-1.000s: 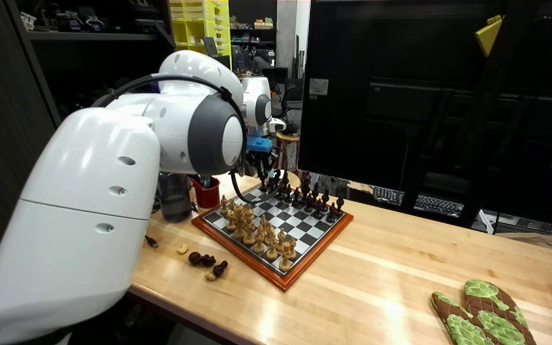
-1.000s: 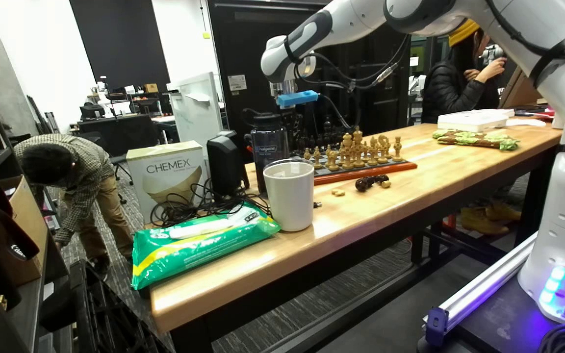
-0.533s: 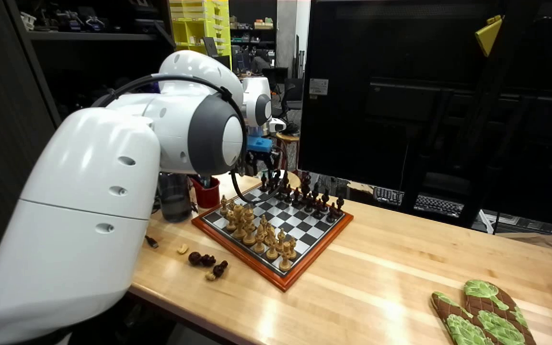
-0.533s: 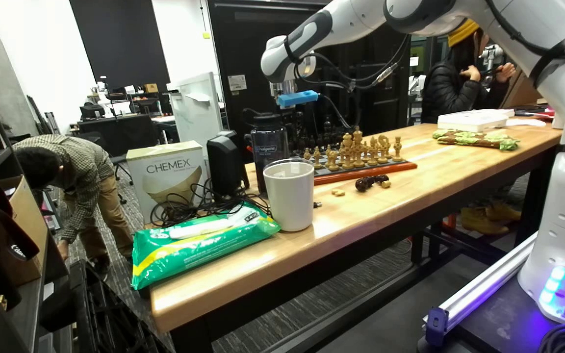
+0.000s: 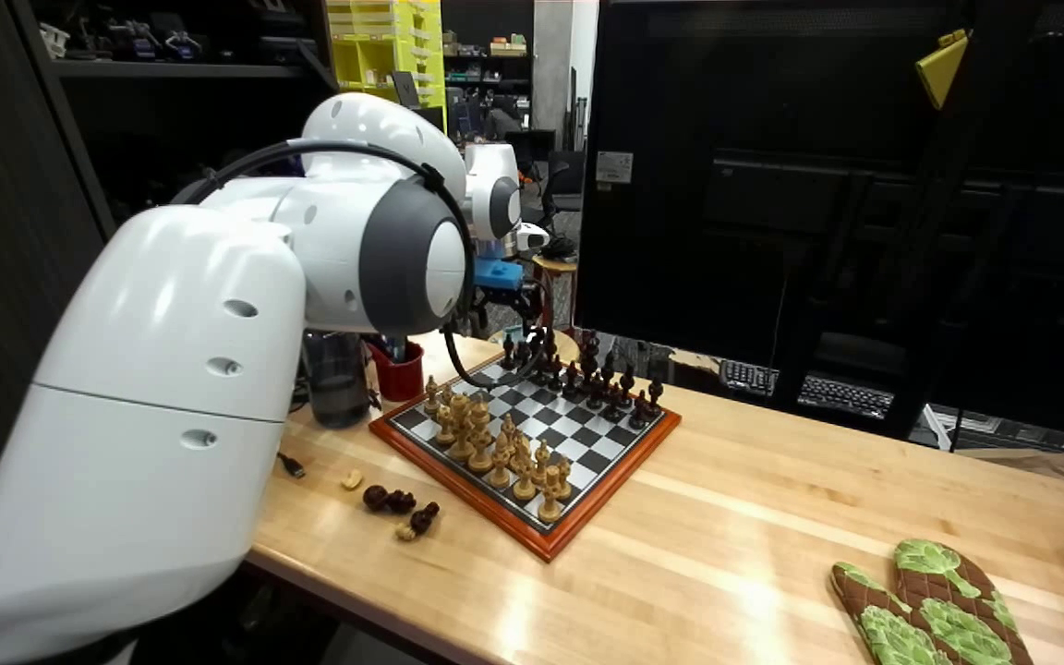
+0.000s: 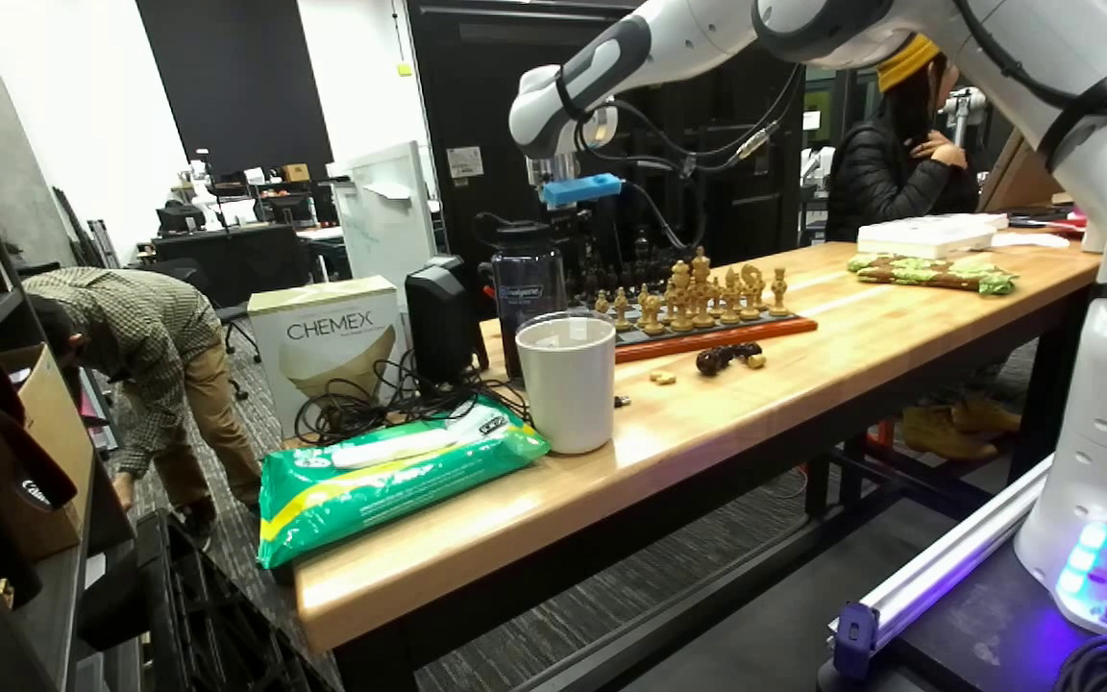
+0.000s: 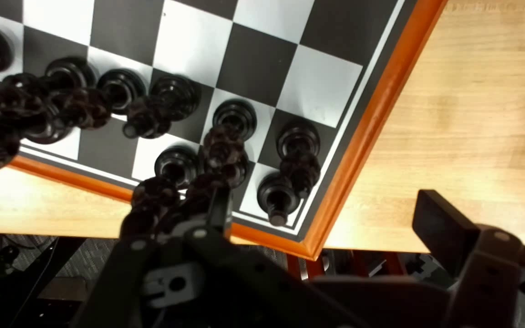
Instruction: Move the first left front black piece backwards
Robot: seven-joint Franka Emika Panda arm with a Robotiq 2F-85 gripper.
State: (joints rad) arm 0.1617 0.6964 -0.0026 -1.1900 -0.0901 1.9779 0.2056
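Wrist view: the tool (image 7: 326,212) is spread wide, its sides well apart, and 1 corner of the chessboard (image 7: 258,64) shows in the gap. Near that corner, the front black piece (image 7: 300,161) at its row's end stands upright on a dark square, just beside the chessboard's reddish rim. The table (image 5: 726,517) under the chessboard is pale striped wood, shiny with glare. Light pieces (image 5: 479,453) crowd the chessboard's opposite side; loose dark pieces (image 5: 400,501) lie near that edge. A red cup (image 5: 398,372) stands just beside the chessboard, a leaf-print mitt (image 5: 934,600) well apart from it. Behind the chessboard rises a black panel (image 5: 680,268). Well away from the chessboard, the room holds 2 people: a checked-shirt person (image 6: 155,317), stooping, and a yellow-hatted person (image 6: 885,183).
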